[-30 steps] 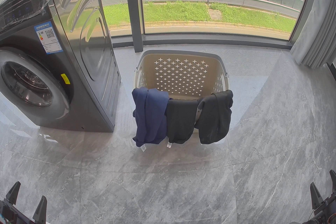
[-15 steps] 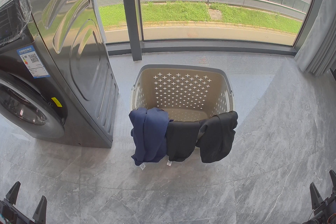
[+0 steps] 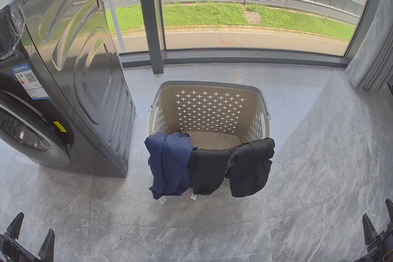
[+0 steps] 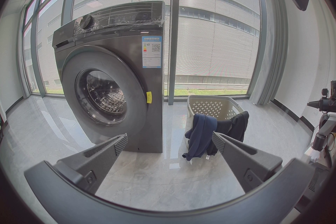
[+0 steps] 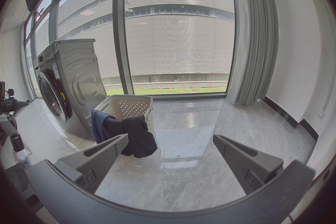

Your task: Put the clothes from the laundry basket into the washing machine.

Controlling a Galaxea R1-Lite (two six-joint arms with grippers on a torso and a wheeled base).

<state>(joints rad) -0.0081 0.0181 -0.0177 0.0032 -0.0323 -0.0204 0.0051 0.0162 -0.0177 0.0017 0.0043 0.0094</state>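
A beige laundry basket (image 3: 208, 89) stands on the grey floor in front of the window. Over its near rim hang a navy garment (image 3: 168, 162), a dark middle garment (image 3: 208, 170) and a black garment (image 3: 249, 166). The dark grey washing machine (image 3: 82, 70) stands to the basket's left, its round door (image 4: 101, 95) facing left of the basket. My left gripper (image 3: 32, 231) sits open at the lower left, far short of the basket. My right gripper (image 3: 378, 217) sits open at the lower right. Both are empty (image 4: 169, 140) (image 5: 168, 142).
A floor-to-ceiling window (image 3: 245, 1) with a dark post (image 3: 149, 9) runs behind the basket. A grey curtain (image 3: 374, 50) hangs at the far right. Open floor (image 3: 204, 230) lies between the grippers and the basket.
The whole head view has shifted: the basket and machine now sit lower and further left in it, so the camera moved nearer. Both grippers keep their places in the view.
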